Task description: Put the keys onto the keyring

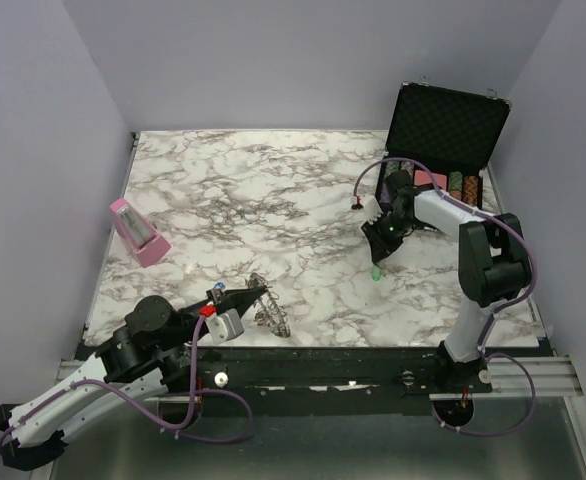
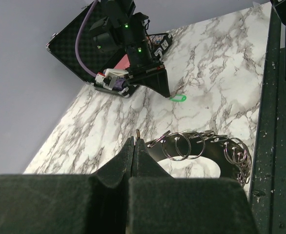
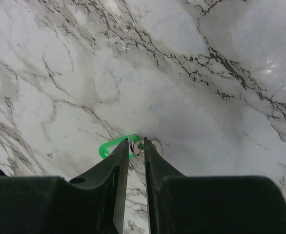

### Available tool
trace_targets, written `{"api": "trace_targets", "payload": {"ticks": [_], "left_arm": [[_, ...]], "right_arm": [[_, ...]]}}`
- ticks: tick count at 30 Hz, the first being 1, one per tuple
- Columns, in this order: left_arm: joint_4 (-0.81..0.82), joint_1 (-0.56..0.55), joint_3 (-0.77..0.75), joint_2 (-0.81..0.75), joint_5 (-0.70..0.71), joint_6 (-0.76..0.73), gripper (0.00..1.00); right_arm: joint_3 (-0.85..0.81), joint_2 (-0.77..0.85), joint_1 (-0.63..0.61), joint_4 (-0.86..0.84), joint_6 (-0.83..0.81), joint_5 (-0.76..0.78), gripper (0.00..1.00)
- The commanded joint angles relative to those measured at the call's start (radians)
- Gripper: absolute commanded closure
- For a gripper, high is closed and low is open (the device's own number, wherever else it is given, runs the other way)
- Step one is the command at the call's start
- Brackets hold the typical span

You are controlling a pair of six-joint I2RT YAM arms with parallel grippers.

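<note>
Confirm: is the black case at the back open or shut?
Open. The case has its lid standing upright, and chips show inside.

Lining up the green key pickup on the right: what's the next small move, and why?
Probably open the right end effector a little wider before closing. Its jaws stand only narrowly apart, and the green key on the table shows out past both sides of them.

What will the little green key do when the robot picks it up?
The green key looks small and thin, so probably light and stiff. Lying flat on the smooth marble table, it may slide or twist between the right gripper's jaws.
</note>
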State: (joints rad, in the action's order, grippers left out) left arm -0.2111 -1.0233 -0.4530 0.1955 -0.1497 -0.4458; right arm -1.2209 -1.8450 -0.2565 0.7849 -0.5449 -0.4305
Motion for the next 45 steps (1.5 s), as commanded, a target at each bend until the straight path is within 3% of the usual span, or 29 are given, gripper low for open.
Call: {"api": "trace_targets", "payload": {"ticks": [1, 45], "left_arm": [[0.038, -0.001, -0.010, -0.001, 0.009, -0.008, 1.00], [0.030, 0.000, -0.012, 0.010, 0.007, -0.011, 1.00]], "right_arm": [[-0.043, -0.034, -0.007, 0.066, -0.021, 0.053, 0.73], [-0.252, -0.215, -0.006, 0.274, -0.124, -0.024, 0.71]]}}
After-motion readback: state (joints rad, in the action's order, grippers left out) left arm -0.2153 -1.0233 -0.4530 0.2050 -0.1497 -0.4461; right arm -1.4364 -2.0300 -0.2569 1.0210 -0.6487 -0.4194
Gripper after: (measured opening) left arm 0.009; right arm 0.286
